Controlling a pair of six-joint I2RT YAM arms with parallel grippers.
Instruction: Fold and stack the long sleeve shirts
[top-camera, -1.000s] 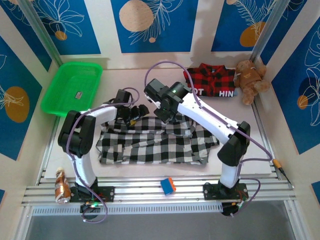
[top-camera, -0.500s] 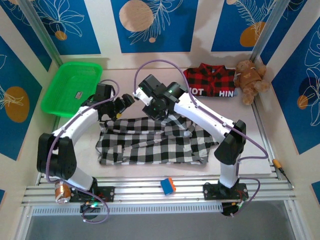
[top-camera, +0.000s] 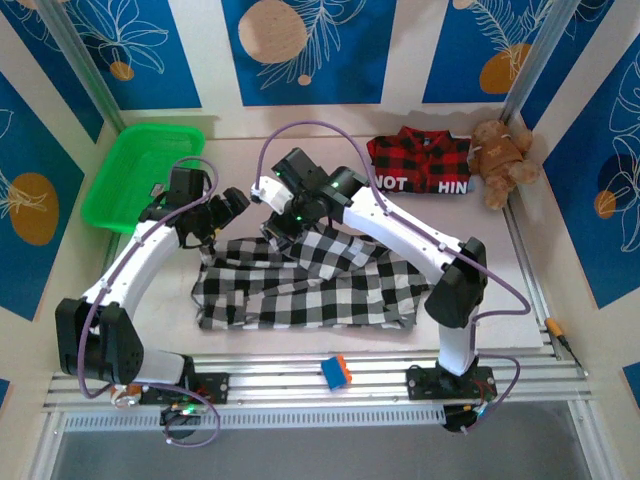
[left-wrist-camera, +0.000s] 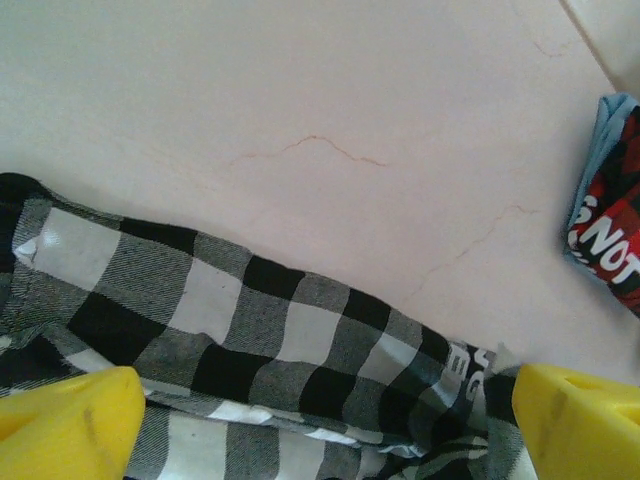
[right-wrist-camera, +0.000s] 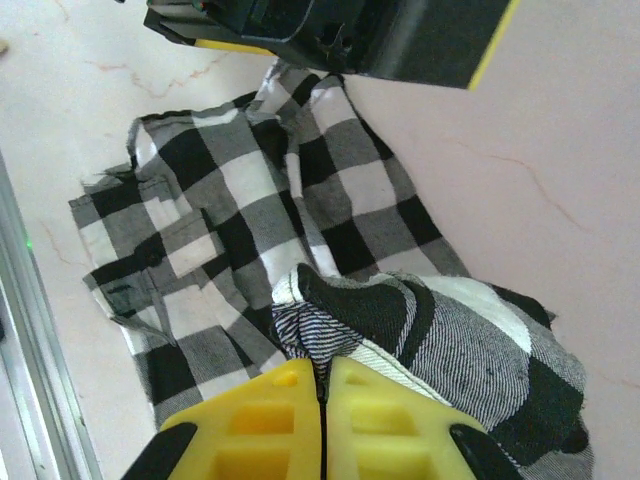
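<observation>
Since a second ago the left gripper (left-wrist-camera: 320, 420) has swung leftward; its fingers stand apart over the far hem of the checked shirt (top-camera: 310, 285), spread mid-table. The right gripper (right-wrist-camera: 323, 390) is pinched on a raised fold of it. Plaid shirt (top-camera: 420, 165) lies far right, well apart.

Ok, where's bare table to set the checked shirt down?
Bare: the back strip between green basket and red plaid shirt, and the right side, nearer than the teddy bear. Crowded: the centre, where the right gripper pinches the checked shirt.
</observation>
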